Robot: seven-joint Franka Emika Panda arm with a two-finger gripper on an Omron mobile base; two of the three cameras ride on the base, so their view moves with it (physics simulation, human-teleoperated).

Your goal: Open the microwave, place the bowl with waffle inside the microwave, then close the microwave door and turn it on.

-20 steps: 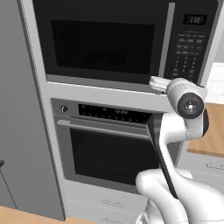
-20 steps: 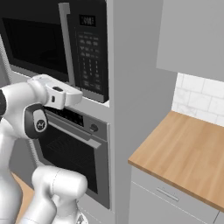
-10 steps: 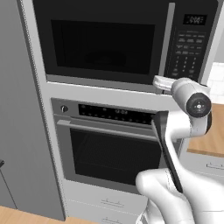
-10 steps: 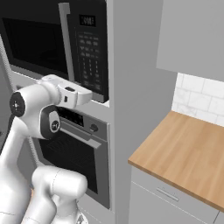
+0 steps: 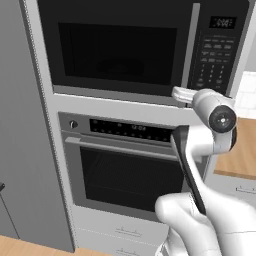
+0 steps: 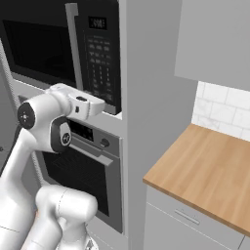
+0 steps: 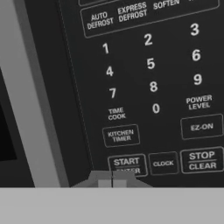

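**Claw at the keypad's START key**

Clenched, fingertips together, the gripper (image 7: 112, 180) sits at the START key (image 7: 126, 162) low on the keypad panel (image 7: 148, 87), beside the grey handle (image 7: 33, 100). Legible there: AUTO DEFROST, EXPRESS DEFROST, TIME COOK, KITCHEN TIMER, CLOCK, STOP CLEAR, EZ-ON, POWER LEVEL. From the left base view, the microwave (image 5: 140, 47) has its microwave door (image 5: 117, 47) shut above the oven (image 5: 125, 165). From the right base view, a wooden counter (image 6: 205, 176) lies alongside.

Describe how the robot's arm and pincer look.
Glossy white rounded arm segments, dark grey at the joints, with a black strip along the forearm and round dark joint caps with a pale centre. The pincer ends in two small grey fingertips; the hand behind it is white.
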